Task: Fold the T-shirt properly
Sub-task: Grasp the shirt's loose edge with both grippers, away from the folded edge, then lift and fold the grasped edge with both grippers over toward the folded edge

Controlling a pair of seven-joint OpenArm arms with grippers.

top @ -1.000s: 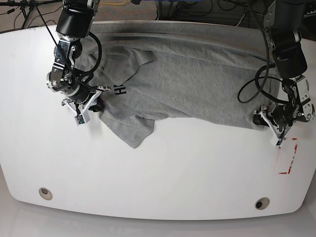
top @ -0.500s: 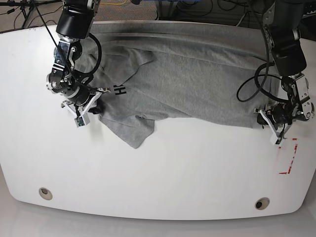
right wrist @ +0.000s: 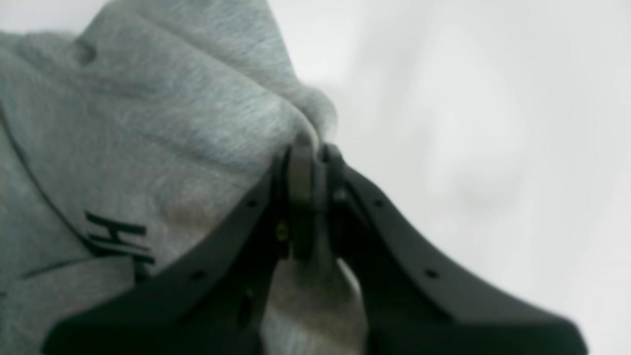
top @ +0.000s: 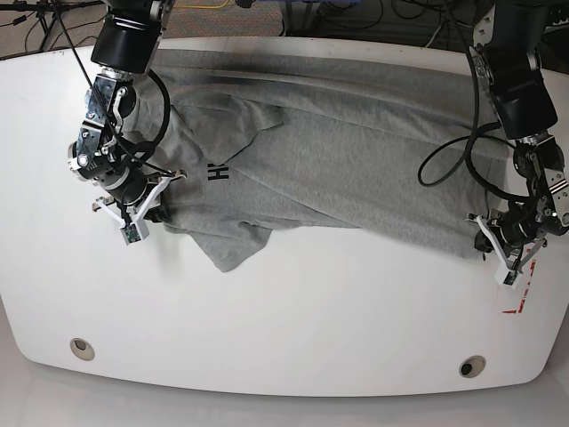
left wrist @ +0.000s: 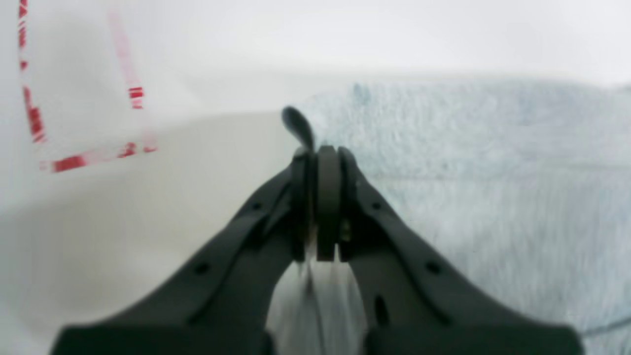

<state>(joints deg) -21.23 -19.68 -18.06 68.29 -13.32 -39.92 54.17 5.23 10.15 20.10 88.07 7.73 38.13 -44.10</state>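
The heather-grey T-shirt lies spread across the white table, with black letters near its left side. In the base view, my right gripper is at the shirt's left edge and my left gripper at its lower right corner. The right wrist view shows the right gripper shut on a bunched fold of T-shirt beside the letters. The left wrist view shows the left gripper shut on the T-shirt's edge, with cloth showing between the fingers.
Red tape marks lie on the table just in front of the left gripper and also show as tape marks in the left wrist view. Two round holes sit near the front edge. Cables lie behind the table.
The left gripper has closed on the shirt's right corner and moved toward the front. The right gripper has drawn its fold outward to the left and forward, stretching the shirt.
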